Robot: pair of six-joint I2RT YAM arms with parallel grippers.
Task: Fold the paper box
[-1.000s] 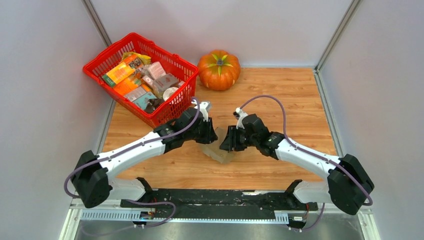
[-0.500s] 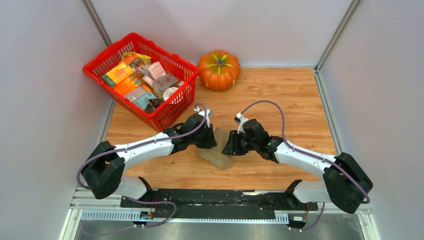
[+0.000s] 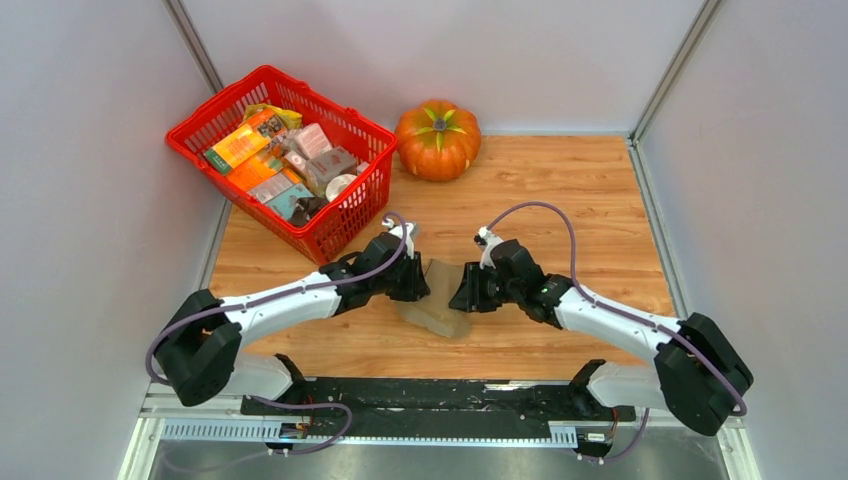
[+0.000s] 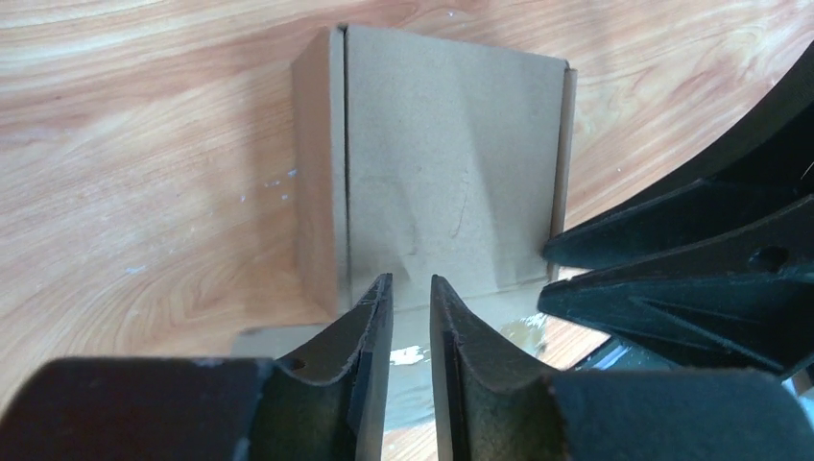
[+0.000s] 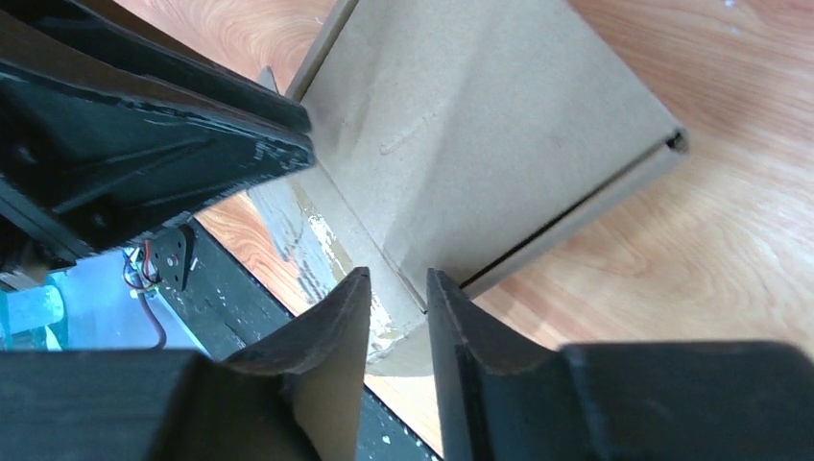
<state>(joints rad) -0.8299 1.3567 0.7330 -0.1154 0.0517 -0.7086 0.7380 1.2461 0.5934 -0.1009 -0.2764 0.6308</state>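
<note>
The paper box is plain brown cardboard and lies near the table's front middle with its lid down. A pale flap sticks out toward the arms. My left gripper is at its left edge and my right gripper at its right edge. In the left wrist view the box lid fills the middle. The left gripper is nearly shut, a narrow gap between its jaws, tips over the lid's near edge. In the right wrist view the right gripper is nearly shut over a box corner. Neither visibly clamps cardboard.
A red basket of colourful packages stands at the back left, close behind my left arm. An orange pumpkin sits at the back middle. Grey walls close in both sides. A black rail runs along the near edge.
The box has come down from a tilted pose to lie flatter on the table. Both grippers moved slightly lower and stayed at its two sides.
</note>
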